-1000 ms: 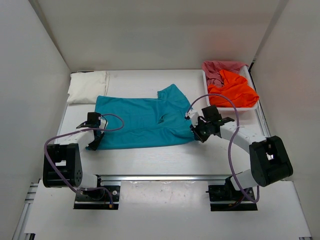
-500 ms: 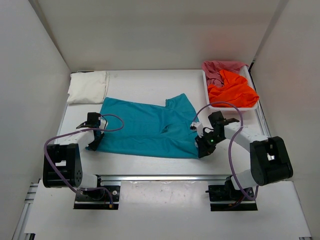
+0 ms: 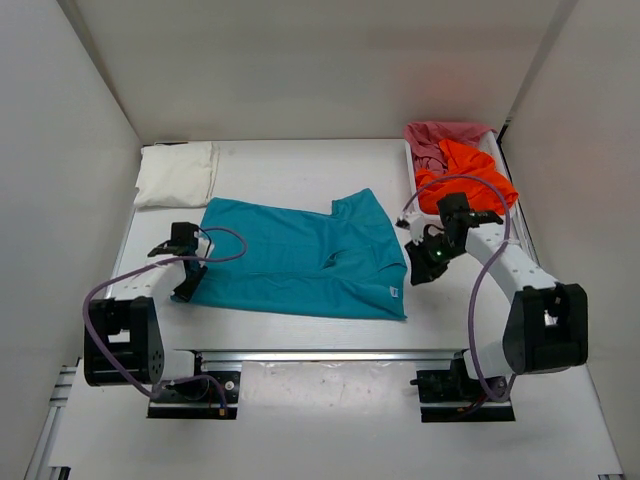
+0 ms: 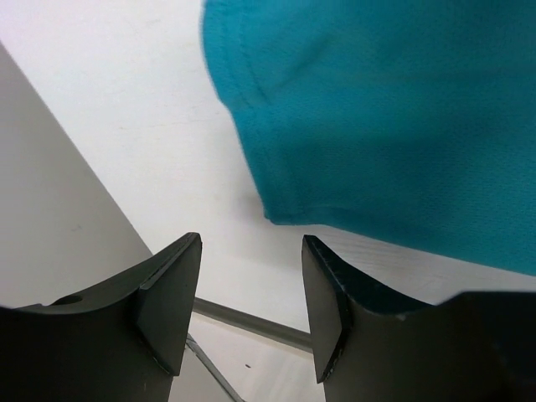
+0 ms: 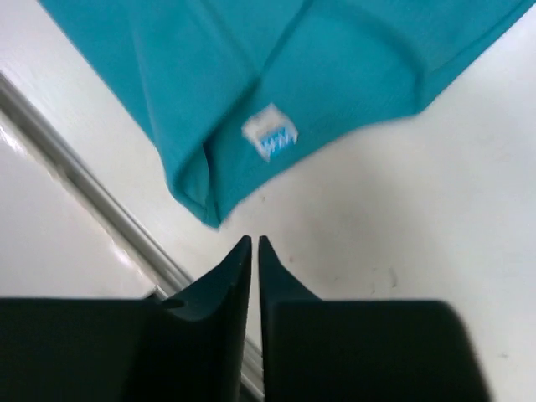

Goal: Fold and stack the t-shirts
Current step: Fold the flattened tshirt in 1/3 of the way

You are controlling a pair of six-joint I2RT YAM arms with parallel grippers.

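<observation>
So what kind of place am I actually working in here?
Most likely a lab test cell, not a home: plain white walls box in a white table, with a teal shirt laid flat and more shirts in a white basket.

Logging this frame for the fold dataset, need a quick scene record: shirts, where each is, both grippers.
teal shirt: spread on table, part-folded, tag showing at its near right corner
white shirt: folded, far left corner of table
orange shirt: crumpled in basket, far right
pinkish-red shirt: in basket behind the orange one
left gripper: open, at teal shirt's left edge, holding nothing
right gripper: jaws almost together, off the cloth, empty
</observation>
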